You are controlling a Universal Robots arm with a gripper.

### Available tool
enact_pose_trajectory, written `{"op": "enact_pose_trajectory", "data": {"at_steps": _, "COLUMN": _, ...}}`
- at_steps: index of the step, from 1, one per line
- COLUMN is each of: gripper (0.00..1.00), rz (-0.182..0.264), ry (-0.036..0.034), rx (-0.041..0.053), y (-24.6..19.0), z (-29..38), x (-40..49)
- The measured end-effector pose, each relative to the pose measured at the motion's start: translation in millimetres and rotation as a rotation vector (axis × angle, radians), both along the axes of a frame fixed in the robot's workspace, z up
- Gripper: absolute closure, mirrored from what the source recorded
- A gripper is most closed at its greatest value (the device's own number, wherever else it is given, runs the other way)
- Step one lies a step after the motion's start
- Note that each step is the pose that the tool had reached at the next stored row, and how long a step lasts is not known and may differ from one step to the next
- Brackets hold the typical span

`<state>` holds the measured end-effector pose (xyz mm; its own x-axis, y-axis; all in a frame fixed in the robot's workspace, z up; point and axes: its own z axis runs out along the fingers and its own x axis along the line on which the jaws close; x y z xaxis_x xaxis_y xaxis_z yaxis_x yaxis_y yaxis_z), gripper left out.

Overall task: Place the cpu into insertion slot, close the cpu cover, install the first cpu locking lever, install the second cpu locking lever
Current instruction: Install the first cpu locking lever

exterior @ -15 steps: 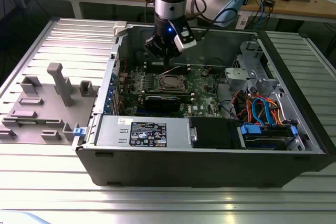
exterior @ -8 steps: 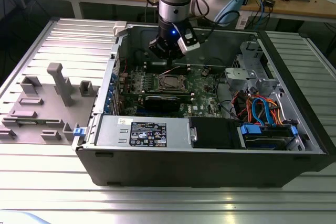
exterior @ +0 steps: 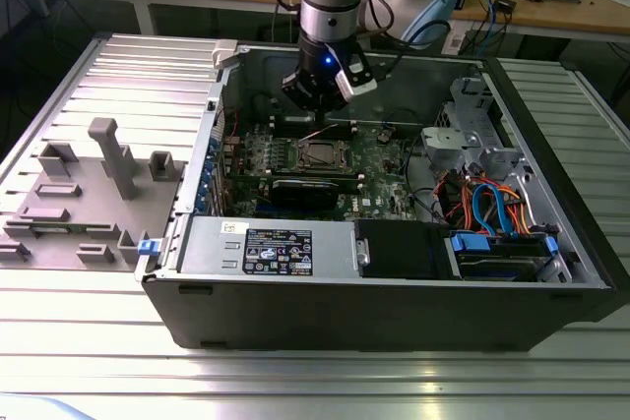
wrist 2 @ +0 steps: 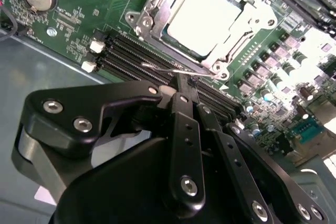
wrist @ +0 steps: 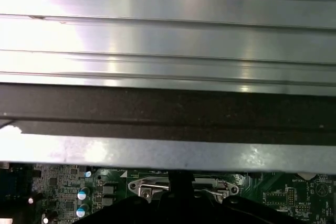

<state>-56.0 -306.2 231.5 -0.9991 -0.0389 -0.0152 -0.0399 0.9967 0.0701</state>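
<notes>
Silver cpu cover lies shut over the cpu; the hand is shut on nothing near a half-hidden wire lever.

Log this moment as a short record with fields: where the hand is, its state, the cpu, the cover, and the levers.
hand position: the hand sits inside the open computer case, low over the motherboard, beside the insertion slot
hand state: fingers closed together on nothing, near a thin wire lever at the socket edge
cpu: the cpu lies seated in the slot, silver top showing
cpu cover: the cpu cover is down, framing the chip
levers: whether either lever is latched cannot be told
</notes>
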Motion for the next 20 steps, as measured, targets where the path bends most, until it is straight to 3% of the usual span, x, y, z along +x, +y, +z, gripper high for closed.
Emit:
{"op": "enact_pose_trajectory", "data": {"at_steps": 10, "gripper": 0.89, "rz": 0.0, "ry": 0.0003, "rx": -0.0002, "y": 1.2, "z": -5.6, "x": 12.8}}
{"op": "enact_pose_trajectory", "data": {"at_steps": 20, "gripper": 0.89, "rz": 0.0, "ry": 0.0003, "rx": -0.0002, "y": 1.2, "z": -18.5, "x": 21.2}}
